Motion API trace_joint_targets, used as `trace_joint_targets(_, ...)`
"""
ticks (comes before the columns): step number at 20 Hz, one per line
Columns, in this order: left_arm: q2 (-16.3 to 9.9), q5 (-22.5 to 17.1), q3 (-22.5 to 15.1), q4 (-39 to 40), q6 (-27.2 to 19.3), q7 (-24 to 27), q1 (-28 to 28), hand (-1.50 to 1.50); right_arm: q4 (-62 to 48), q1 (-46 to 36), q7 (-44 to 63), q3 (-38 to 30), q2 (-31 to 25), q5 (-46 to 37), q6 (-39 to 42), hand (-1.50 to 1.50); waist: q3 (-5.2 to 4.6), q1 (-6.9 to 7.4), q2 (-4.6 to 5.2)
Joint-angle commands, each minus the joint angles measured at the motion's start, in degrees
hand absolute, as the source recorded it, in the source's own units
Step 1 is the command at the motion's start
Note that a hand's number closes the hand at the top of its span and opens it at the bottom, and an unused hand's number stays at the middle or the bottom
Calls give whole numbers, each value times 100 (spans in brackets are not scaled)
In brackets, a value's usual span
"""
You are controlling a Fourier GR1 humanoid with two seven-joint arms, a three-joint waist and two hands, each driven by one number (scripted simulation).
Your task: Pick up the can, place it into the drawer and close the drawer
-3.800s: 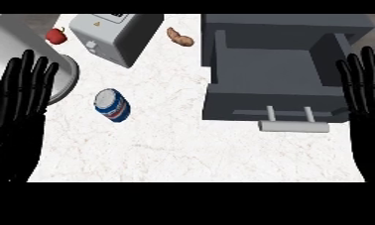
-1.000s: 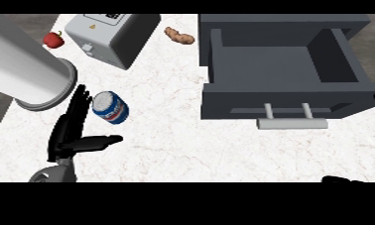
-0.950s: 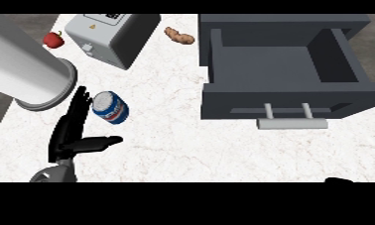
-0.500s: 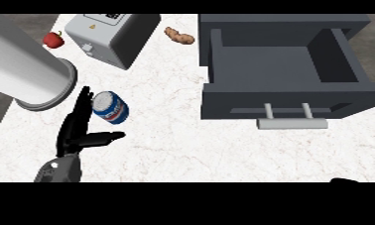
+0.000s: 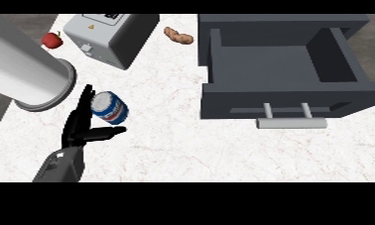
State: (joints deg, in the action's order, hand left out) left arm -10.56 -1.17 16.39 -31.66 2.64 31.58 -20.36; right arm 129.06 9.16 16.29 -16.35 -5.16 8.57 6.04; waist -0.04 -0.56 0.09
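Observation:
The can [image 5: 110, 108], blue and white with a pale lid, stands upright on the white counter left of centre. My left hand [image 5: 79, 129] comes in from the lower left, open. Its straight fingers [image 5: 82, 104] run up along the can's left side, and the thumb [image 5: 106, 132] reaches out just under the can. Whether they touch the can I cannot tell. The dark grey drawer [image 5: 219, 97] stands pulled open at the right, its inside bare, with a pale bar handle [image 5: 291, 122] on its front. My right hand shows nowhere.
A large pale grey cylinder [image 5: 29, 73] fills the left edge, just above the hand. A white and grey box-shaped appliance [image 5: 110, 38] stands at the back left, a small red fruit [image 5: 51, 39] left of it. A brown lumpy item [image 5: 178, 35] lies by the drawer's back left corner.
The left hand has left its resting place at the left edge and slid up along the can, its thumb now under it. The right hand has gone out of view.

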Motion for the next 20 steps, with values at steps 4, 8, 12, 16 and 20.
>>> trace_joint_targets(4, -55, 54, 87, 1272, 22, 625, -882, -150, 50, -102, 96, -153, -49, 70, 37, -150, -4, -40, 17)
trace_joint_targets(8, -60, 171, -162, 1202, 482, 474, -885, -150, -403, -143, -313, -384, -122, 182, 210, -150, 1, -14, 5)
trace_joint_targets(12, -196, 130, -5, 1818, 686, 765, -1326, 150, -348, -298, -87, -132, -77, -14, 115, -150, -6, -62, 28)
trace_joint_targets(16, -61, 56, -40, 1708, 1026, 709, -1403, 150, -344, -392, -59, -238, -89, 2, 27, -150, -2, -31, 16)
trace_joint_targets(20, -68, 164, -81, 1996, 1116, 1110, -1436, 150, -76, -441, 112, -92, -86, -128, -16, -150, -7, -67, 32)
